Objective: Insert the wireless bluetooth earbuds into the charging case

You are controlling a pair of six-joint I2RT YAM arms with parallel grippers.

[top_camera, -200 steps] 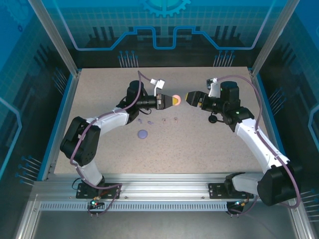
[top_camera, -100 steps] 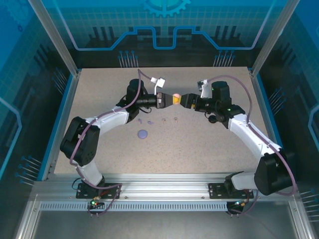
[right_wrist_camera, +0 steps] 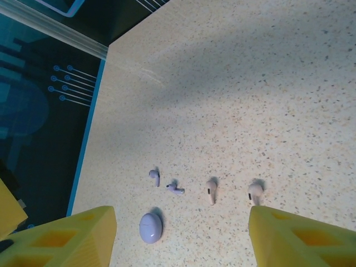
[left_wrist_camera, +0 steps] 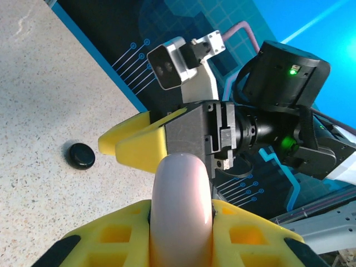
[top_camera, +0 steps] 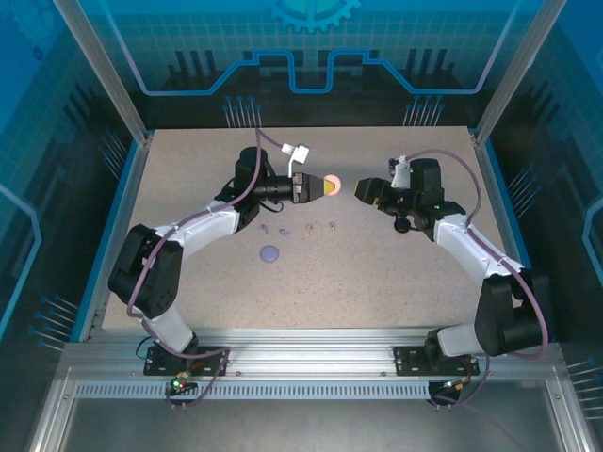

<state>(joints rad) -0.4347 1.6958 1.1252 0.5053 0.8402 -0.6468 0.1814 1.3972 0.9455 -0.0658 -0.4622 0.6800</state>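
Near: lilac case on table. Just beyond, lilac earbuds and pink earbuds lie loose in a row. Farther, aloft: left end effector pinching pink charging case; right end effector spread, empty, facing it. Likely step: opening case. Next: grip lid with right.

L tool over back-centre of surface, pointing right, clamped on pink case. R tool faces it, tips near the case, not touching. On surface nearer the bases: 2 lilac buds and 2 pink buds in a row, L to R. Lilac case lies just in front of lilac buds.
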